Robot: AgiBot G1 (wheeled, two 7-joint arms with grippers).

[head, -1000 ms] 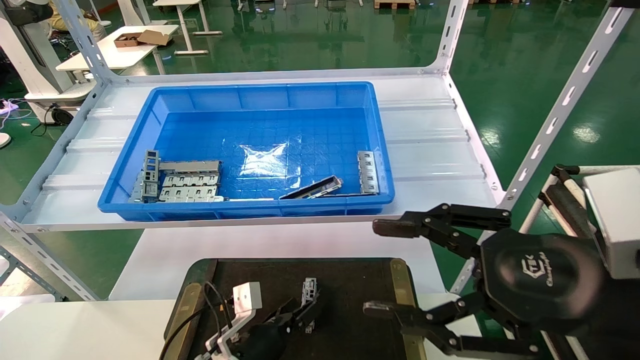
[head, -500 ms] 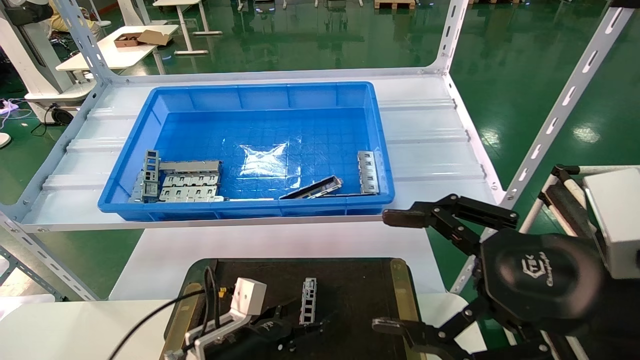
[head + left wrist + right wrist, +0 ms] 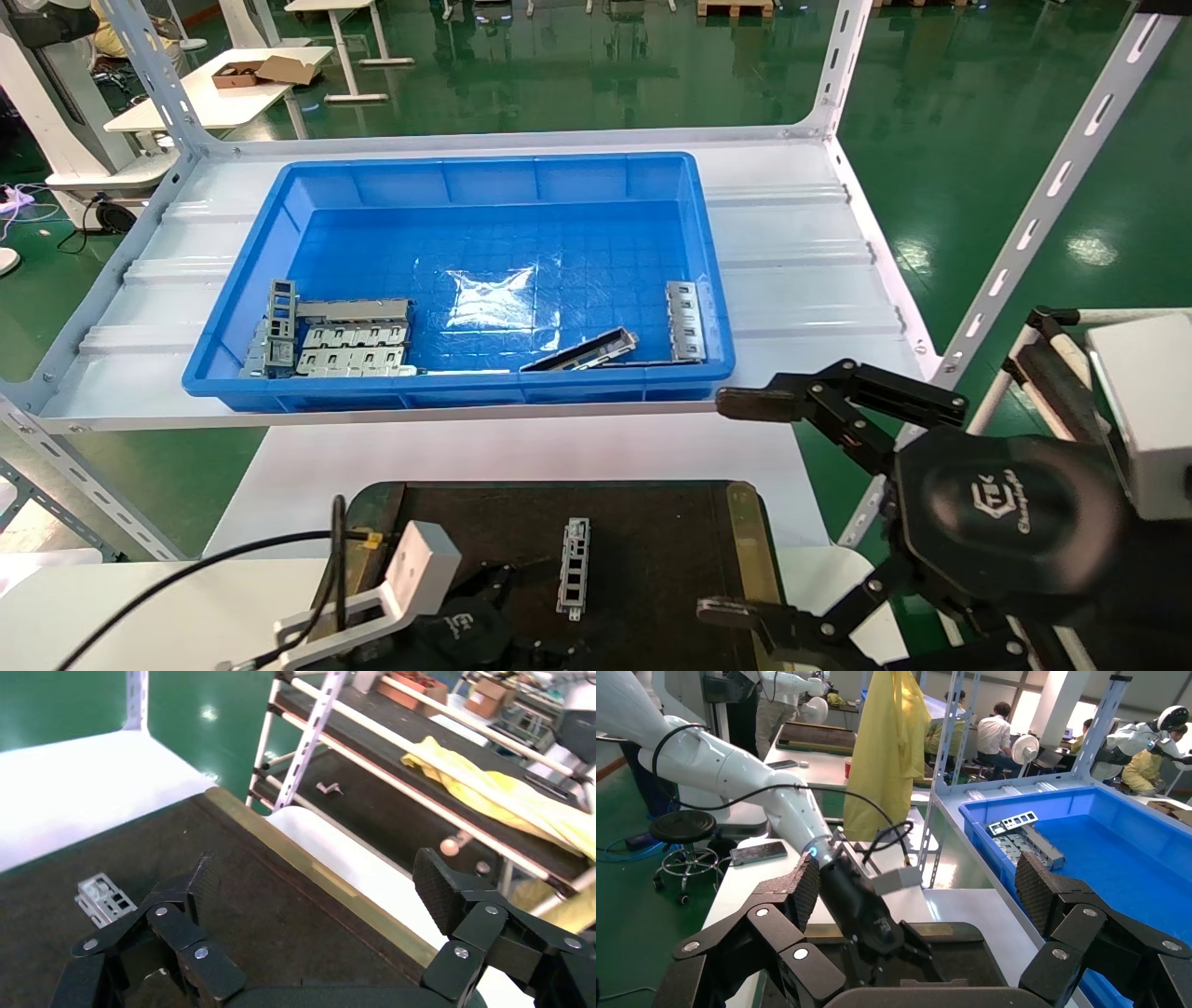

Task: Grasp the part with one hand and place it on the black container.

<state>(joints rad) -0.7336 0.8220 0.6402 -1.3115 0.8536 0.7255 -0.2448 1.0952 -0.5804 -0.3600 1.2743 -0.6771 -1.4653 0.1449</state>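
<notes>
The part [image 3: 575, 568], a slim silver bar with rectangular windows, lies flat and free on the black container [image 3: 652, 531], near its middle. It also shows in the left wrist view [image 3: 105, 899] on the dark tray surface [image 3: 267, 903]. My left gripper [image 3: 517, 610] is open and empty, well above the tray's near edge, just near-left of the part and apart from it. In its own view the left gripper [image 3: 316, 888] is spread wide over bare tray. My right gripper [image 3: 736, 508] hangs open and empty at the tray's right side.
A deep blue bin [image 3: 466, 177] on the white shelf behind holds several grey plates [image 3: 349, 340], a dark channel piece [image 3: 582, 351] and another slim bar [image 3: 684, 321]. Slotted shelf posts [image 3: 1034, 224] stand at the right. The tray has brass rails [image 3: 750, 550].
My left gripper has opened and let go of the part, then drawn back toward the near left. The part now lies flat on the tray. My right gripper barely shifted.
</notes>
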